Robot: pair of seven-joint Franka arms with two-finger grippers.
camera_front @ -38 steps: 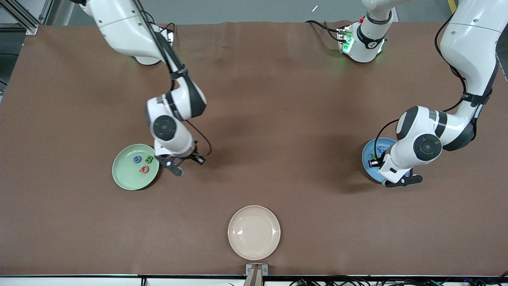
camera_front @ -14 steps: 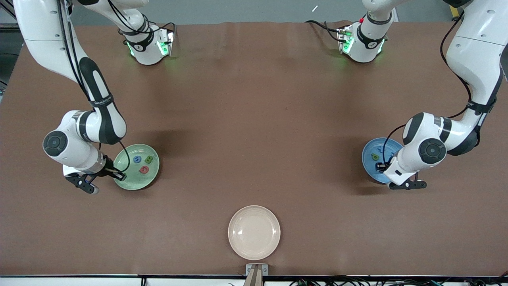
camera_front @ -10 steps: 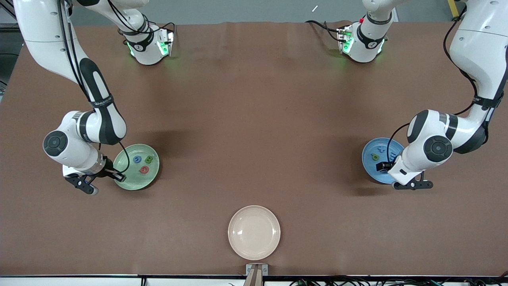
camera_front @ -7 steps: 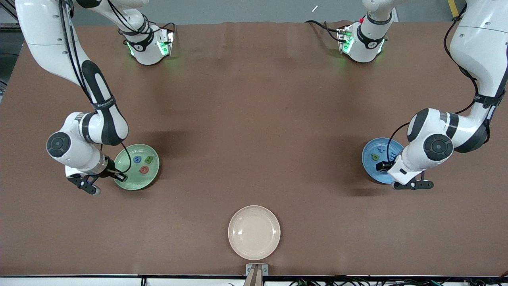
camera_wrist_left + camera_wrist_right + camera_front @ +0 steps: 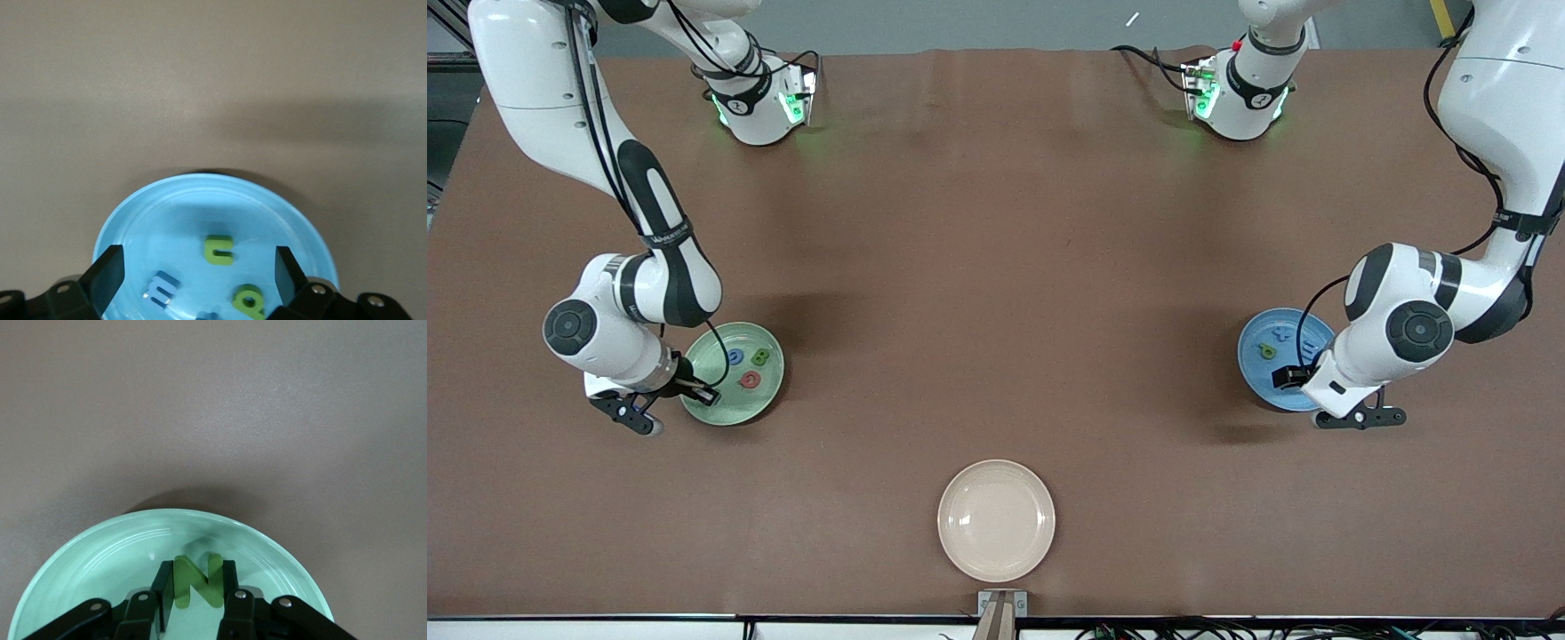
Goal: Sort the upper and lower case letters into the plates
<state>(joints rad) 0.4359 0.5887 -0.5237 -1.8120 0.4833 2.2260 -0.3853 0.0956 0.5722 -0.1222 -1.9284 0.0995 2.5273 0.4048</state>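
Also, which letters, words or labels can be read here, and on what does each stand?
"N": green letter held by the right gripper over the pale green plate.
Letters in the blue plate: turned, not surely readable.
Print on the arm bands: too small.

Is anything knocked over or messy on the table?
Nothing stands out. The letters sit inside the green plate and the blue plate, and the cream plate lies flat. The right gripper holds a green N over the green plate.
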